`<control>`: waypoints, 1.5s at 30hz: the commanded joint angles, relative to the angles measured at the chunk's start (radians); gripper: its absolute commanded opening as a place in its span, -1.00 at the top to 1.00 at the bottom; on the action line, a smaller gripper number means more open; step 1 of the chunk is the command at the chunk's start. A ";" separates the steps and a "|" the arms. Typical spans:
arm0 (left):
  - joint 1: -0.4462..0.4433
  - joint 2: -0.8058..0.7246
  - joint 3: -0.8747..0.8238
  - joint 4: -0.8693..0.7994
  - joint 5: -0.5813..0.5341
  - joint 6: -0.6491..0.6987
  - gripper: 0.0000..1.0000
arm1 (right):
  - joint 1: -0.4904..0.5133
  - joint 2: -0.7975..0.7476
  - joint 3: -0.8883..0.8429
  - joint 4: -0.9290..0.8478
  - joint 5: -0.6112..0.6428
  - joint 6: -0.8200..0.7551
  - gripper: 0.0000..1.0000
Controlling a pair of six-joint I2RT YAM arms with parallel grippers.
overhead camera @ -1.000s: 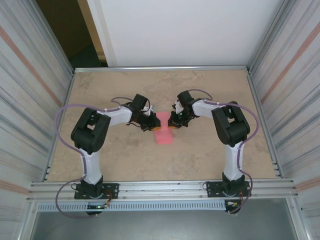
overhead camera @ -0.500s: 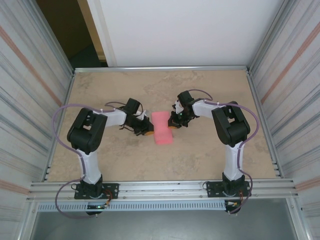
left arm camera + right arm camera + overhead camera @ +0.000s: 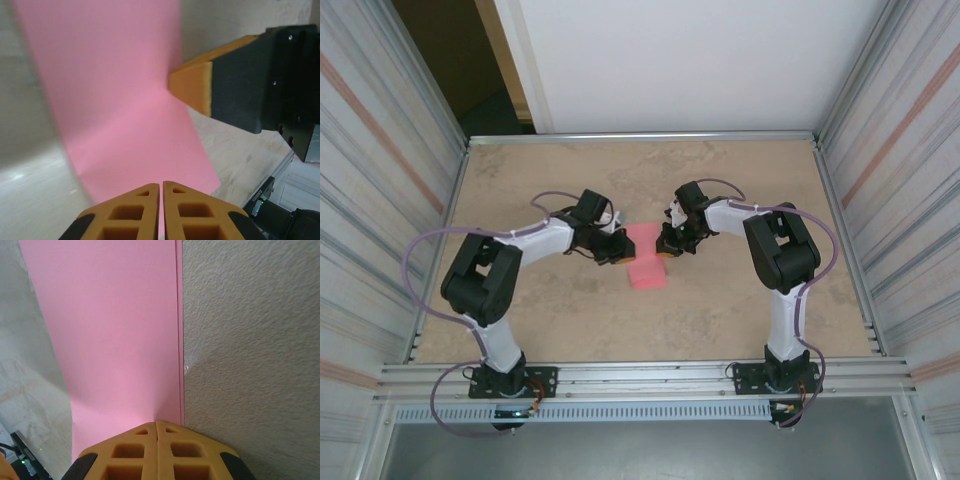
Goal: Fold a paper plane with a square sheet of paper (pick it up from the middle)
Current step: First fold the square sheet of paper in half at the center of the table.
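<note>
Roughly mid-table (image 3: 520, 320), the square sheet of paper (image 3: 646, 264) looks folded once into a doubled strip, no dart yet, so most creases remain. The left gripper (image 3: 161, 187) and right gripper (image 3: 156, 424), both pressed together, meet its opposite edges, perhaps nipping them.

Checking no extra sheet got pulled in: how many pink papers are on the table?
1. The pink paper lies mid-table, the left gripper at its left edge, the right gripper at its right. A sheet underneath could be hidden.
</note>
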 commanded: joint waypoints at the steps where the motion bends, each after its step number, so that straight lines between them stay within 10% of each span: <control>1: -0.027 0.063 0.030 0.016 0.017 -0.035 0.79 | -0.012 0.170 -0.112 -0.120 0.398 -0.001 0.87; 29: -0.001 -0.029 -0.158 -0.131 -0.130 0.037 0.78 | -0.015 0.176 -0.118 -0.122 0.419 -0.005 0.87; 45: -0.096 0.044 0.050 -0.107 -0.112 0.053 0.79 | -0.013 0.178 -0.122 -0.114 0.411 0.001 0.88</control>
